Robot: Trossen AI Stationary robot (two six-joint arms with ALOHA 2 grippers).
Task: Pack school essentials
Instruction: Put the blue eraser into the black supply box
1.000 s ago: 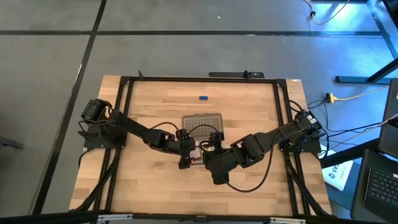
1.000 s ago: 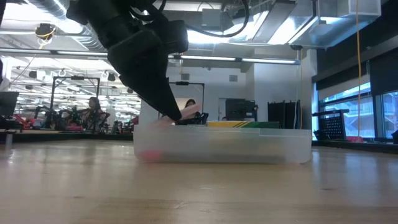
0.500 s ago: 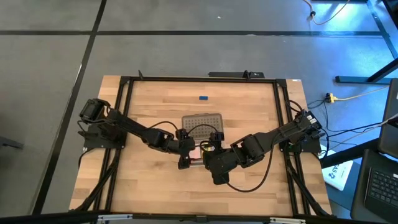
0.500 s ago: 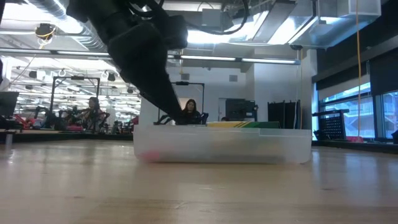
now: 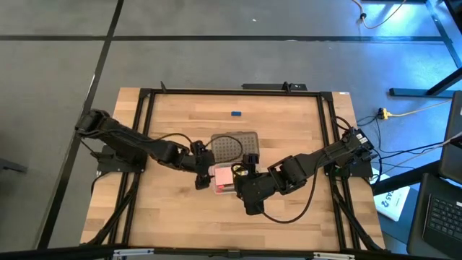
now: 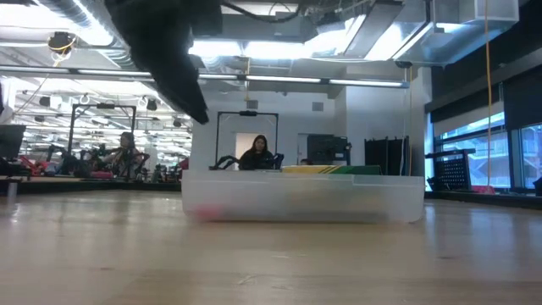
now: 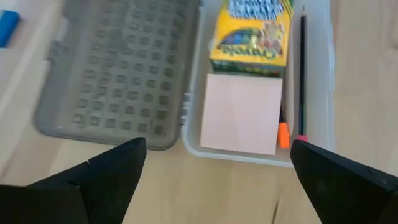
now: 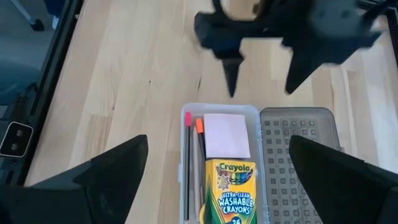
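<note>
The clear case (image 7: 261, 146) lies open on the table, its grey dotted lid (image 7: 118, 68) flat beside it. Inside lie the pink square pad (image 7: 239, 112), the green-and-yellow crayon box (image 7: 252, 37) and thin pencils (image 7: 303, 74). The tiny blue block (image 5: 236, 113) rests on the table toward the far edge. I see no scissors. My left gripper (image 5: 206, 173) is open, raised just left of the case and empty. It also shows in the right wrist view (image 8: 261, 68). My right gripper (image 8: 217, 186) is open and hovers over the case's right end, touching nothing.
Black frame rails (image 5: 137, 144) run along the table's left, right and far sides. The case (image 6: 301, 196) sits mid-table between both arms. Bare wood lies toward the near edge (image 5: 180, 217) and around the blue block. A person (image 6: 257, 151) sits in the room beyond.
My left gripper carried the pink pad down into the case and let it go. It then rose and drew back toward the table's left edge. The pad now lies flat in the case next to the crayon box.
</note>
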